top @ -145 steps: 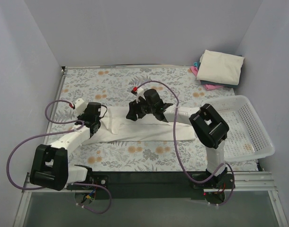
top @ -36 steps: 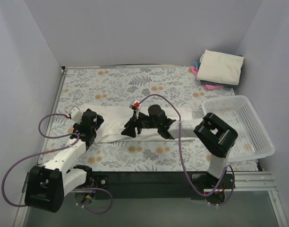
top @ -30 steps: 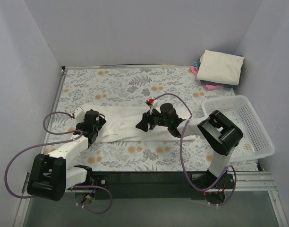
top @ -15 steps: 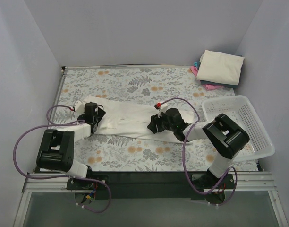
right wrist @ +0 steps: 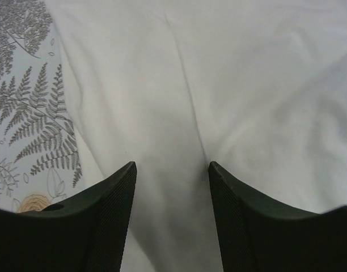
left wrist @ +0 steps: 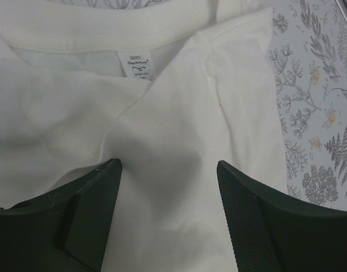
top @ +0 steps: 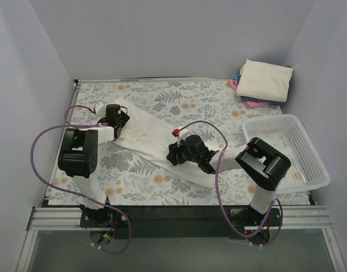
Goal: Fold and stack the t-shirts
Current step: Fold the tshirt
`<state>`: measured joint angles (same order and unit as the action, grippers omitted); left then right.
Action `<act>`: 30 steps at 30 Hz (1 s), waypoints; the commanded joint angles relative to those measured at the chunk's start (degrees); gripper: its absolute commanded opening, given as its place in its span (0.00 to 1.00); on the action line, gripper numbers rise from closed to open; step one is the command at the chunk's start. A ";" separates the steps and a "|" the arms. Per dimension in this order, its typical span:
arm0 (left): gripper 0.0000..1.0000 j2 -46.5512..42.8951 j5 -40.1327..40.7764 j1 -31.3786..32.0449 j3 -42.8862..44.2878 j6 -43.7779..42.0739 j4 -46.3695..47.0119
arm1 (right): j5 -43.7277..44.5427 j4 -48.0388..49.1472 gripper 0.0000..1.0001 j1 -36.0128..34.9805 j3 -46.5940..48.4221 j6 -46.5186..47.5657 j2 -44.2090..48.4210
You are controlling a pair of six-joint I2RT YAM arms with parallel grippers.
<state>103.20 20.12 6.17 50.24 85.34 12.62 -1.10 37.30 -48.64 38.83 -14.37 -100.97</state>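
The long, folded cream cotton t-shirt (top: 146,136) lies diagonally on the floral tabletop (top: 162,96): collar end far-left under the spread left pincer (left wrist: 168,170), lower half near-right under the spread right pincer (right wrist: 170,170).

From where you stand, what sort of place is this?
Probably a robot test booth: plain walls box in a floral-covered table, a white t-shirt lies spread, folded t-shirts stacked in the corner.
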 commanded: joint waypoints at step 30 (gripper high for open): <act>0.64 1.75 -4.84 6.22 21.05 -10.28 -8.84 | 11.12 -17.26 0.52 -13.85 4.41 2.59 11.85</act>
<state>111.53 10.83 12.93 73.95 75.81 6.37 4.64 22.39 -63.13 44.14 -14.15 -89.12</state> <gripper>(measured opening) 0.634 0.520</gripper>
